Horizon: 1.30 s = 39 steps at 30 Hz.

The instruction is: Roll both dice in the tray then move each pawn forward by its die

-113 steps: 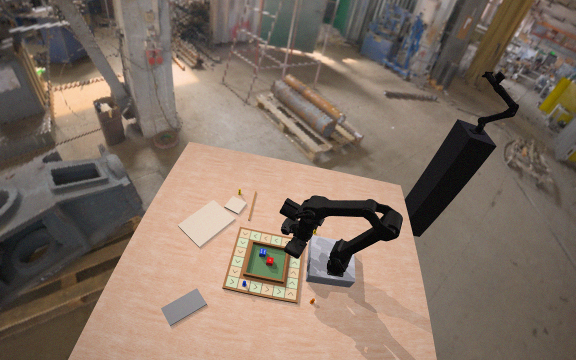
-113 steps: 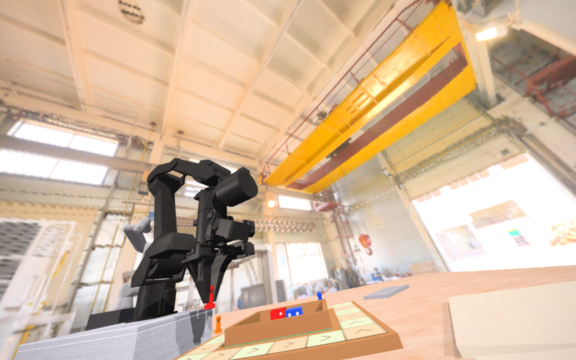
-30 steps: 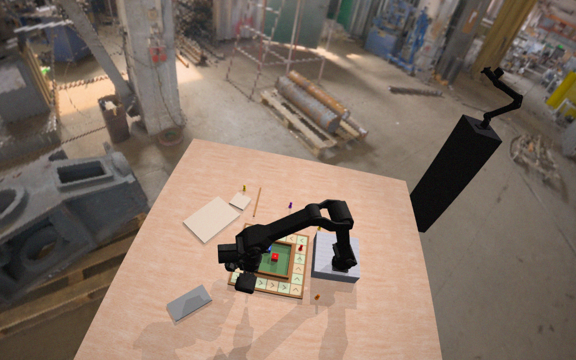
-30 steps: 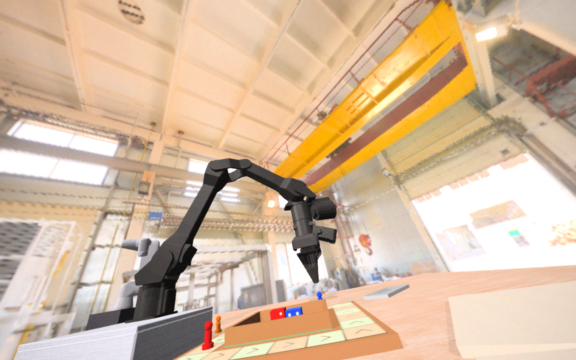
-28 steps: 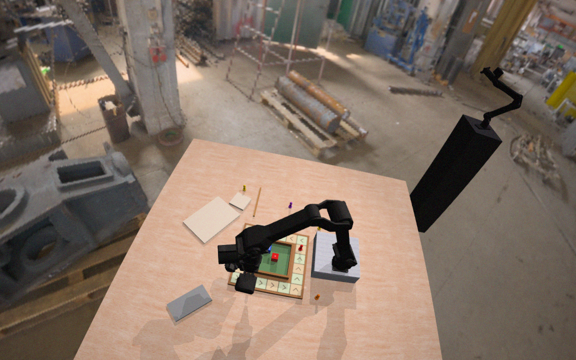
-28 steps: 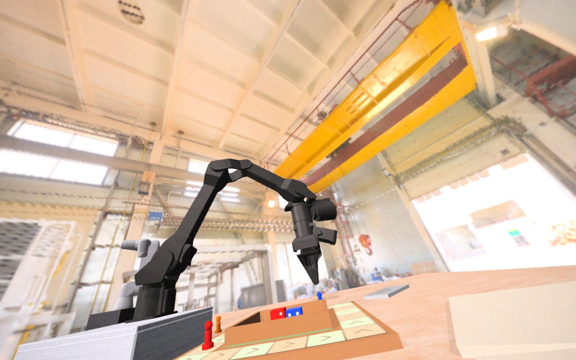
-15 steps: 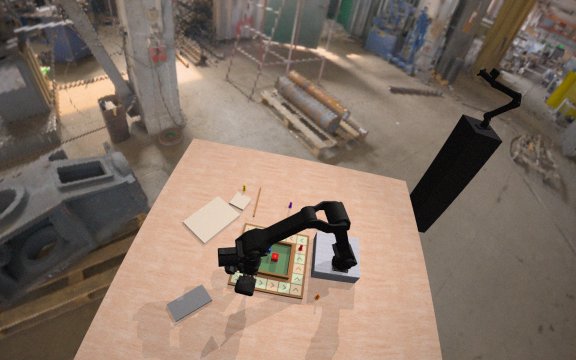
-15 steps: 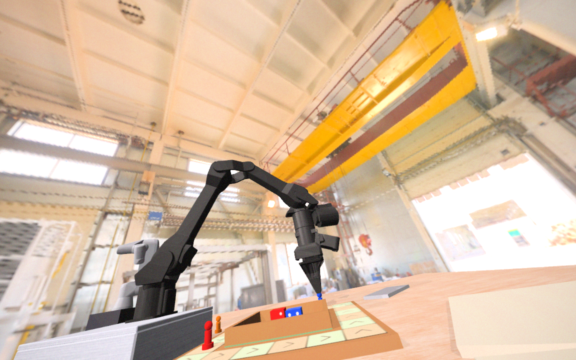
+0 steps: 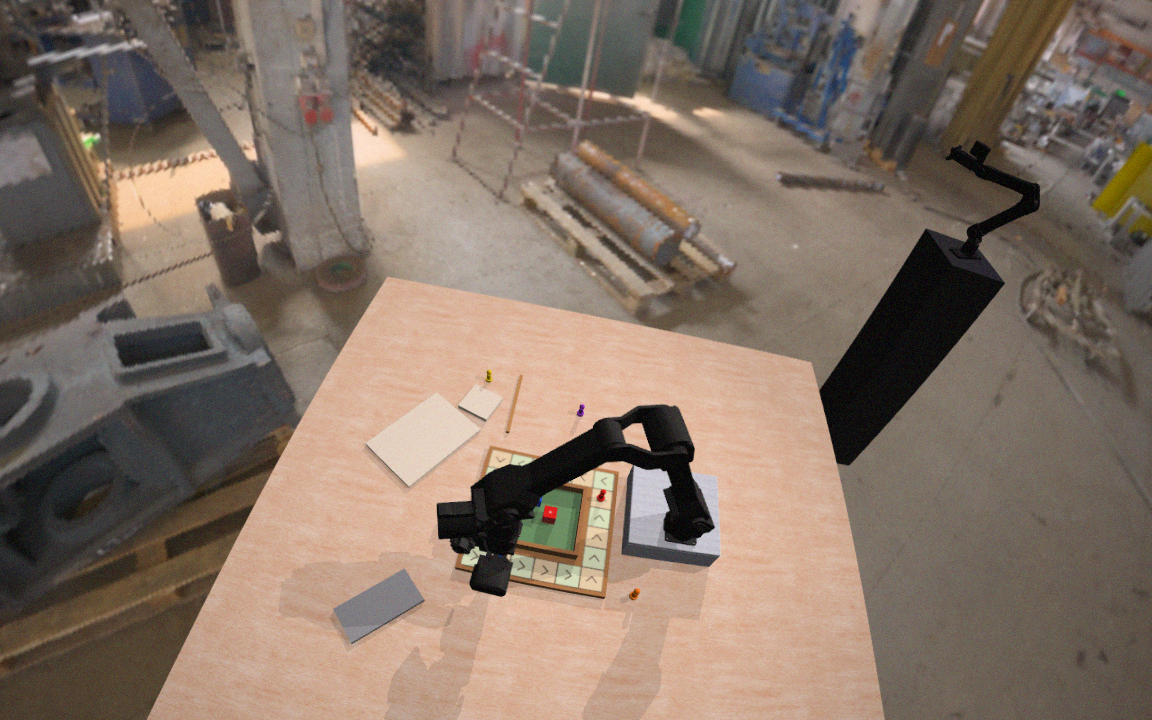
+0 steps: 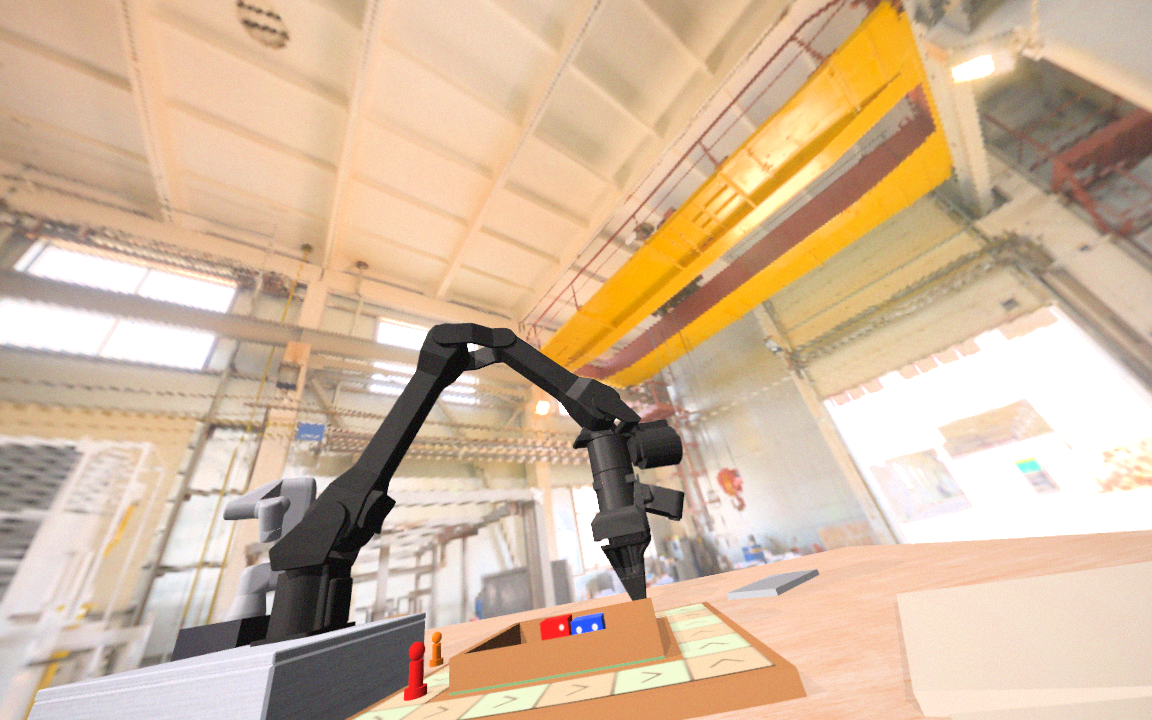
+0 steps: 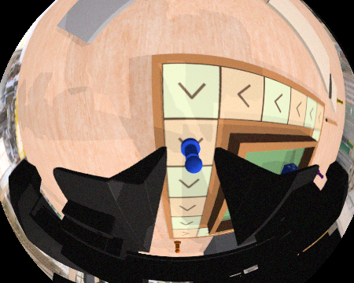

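Well, two dice (image 10: 571,625) in one tray (image 10: 553,660), two pawns on the board, one gripper (image 9: 492,550) (image 10: 639,594) (image 11: 191,152) partly open, holding nothing

My arm (image 9: 567,461) (image 10: 403,429) is black nearly all over, matte, with greyer facets where light catches it! Look at those long, angular links, a chunky rounded elbow (image 9: 671,434) (image 10: 473,335), and a fat drum-shaped housing (image 10: 657,444) out by the wrist! Down at the gripper (image 9: 482,559) (image 10: 636,595) (image 11: 191,152), I've got black, faceted fingers, broad at the root, tapering to points!
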Available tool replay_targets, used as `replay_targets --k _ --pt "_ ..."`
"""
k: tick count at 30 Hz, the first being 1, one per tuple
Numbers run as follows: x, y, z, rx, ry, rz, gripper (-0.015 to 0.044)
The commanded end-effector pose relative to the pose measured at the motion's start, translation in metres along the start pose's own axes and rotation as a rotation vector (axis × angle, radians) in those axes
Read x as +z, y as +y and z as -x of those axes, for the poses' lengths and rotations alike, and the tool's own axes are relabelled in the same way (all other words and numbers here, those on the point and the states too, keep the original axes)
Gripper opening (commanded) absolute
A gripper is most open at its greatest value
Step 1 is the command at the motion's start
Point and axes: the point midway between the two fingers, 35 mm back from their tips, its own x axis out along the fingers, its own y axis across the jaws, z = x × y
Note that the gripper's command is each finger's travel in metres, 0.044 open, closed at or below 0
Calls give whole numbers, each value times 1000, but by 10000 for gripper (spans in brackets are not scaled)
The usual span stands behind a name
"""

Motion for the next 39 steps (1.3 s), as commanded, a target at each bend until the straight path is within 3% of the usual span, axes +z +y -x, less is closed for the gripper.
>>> replay_targets --k 1,4,10,15,32,39 --pt "0 0 -3 2 1 -4 121" --pt "0 0 -3 2 1 -4 43" --pt "0 0 -3 2 1 -4 3" --pt "0 1 2 2 1 -4 0" --pt "-5 6 120 3 2 -4 0" --pt "-10 2 124 2 2 -4 0"
